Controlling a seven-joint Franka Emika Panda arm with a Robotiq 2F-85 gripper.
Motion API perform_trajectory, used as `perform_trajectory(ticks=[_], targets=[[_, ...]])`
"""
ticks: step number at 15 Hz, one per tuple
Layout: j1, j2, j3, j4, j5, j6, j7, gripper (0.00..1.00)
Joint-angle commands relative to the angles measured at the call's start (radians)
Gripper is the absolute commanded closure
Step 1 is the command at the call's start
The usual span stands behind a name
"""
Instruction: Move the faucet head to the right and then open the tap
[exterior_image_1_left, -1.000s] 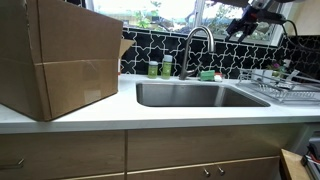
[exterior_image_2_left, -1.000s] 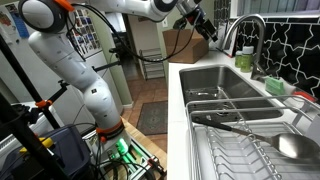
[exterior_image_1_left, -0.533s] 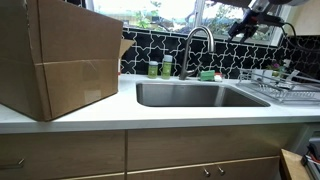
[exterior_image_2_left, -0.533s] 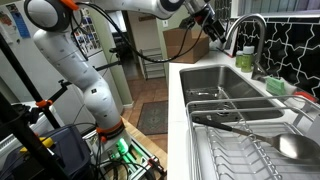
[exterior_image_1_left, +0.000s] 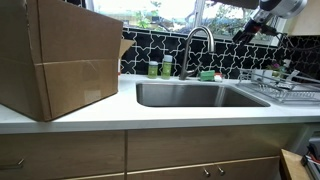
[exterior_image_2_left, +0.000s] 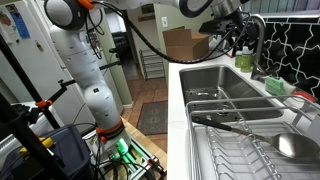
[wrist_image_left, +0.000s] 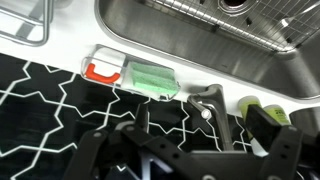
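Cardboard box: in an exterior view, a large brown box fills the left of the frame. It stands on the white counter.
Arm: in an exterior view, the white arm rises from the lower left and bends at the top left. From there it reaches across the top of the frame to the right.
Green bottles: 2 small bottles stand at the back wall, just left of the tap.
Tap: the silver gooseneck stands upright behind the sink, at frame centre. It also shows at the upper right of an exterior view.
Faucet head: the down-curved tip hangs over the back of the basin, on the right side of the arch.
Gripper: the dark gripper slants down from the upper right corner. It is right of the faucet head and apart from it. In the wrist view its fingers stand spread at the bottom edge, with nothing between them.
Sponge: a green sponge lies on the sink ledge at wrist view centre left.
Dish rack: a wire rack sits on the counter at the right edge.
Open room: free air shows between the gripper and the arch. The tiled wall is close behind.
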Motion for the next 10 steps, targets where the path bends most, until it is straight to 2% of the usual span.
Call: perform_trajectory(ticks=[1,3,4,6,10], targets=[[-0.045,0.148,0.012,0.139,0.235,-0.077,-0.269,0.00],[-0.098,0.215,0.043,0.207,0.308,-0.114,-0.316,0.00],[-0.099,0.124,0.079,0.114,0.226,-0.060,-0.244,0.00],[-0.136,0.178,0.102,0.163,0.262,-0.073,-0.275,0.00],[-0.150,0.203,0.111,0.191,0.268,-0.081,-0.279,0.00]])
